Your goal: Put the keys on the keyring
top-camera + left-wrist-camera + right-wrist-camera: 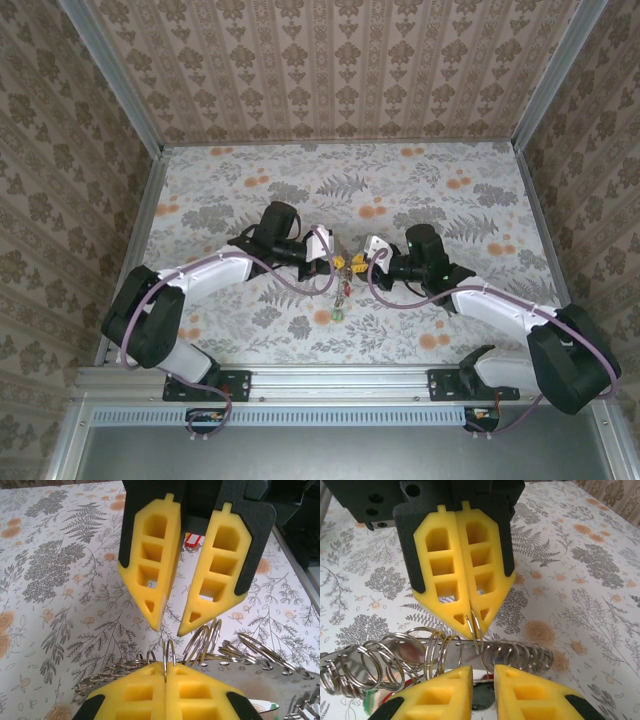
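Keyring [451,652], a flat metal band strung with silver rings, sits between two claws meeting tip to tip over the middle of the floral table [450,200]. The left claw [472,626] is clenched, its yellow fingers pinching one upright ring of the keyring. The right claw [171,627] faces it with its jaws parted a little and nothing between them, just beside the row of rings. Keys [339,305] with coloured heads show just on the near side of the claws in the overhead view. From the right wrist, red and green heads peek out beneath the rings.
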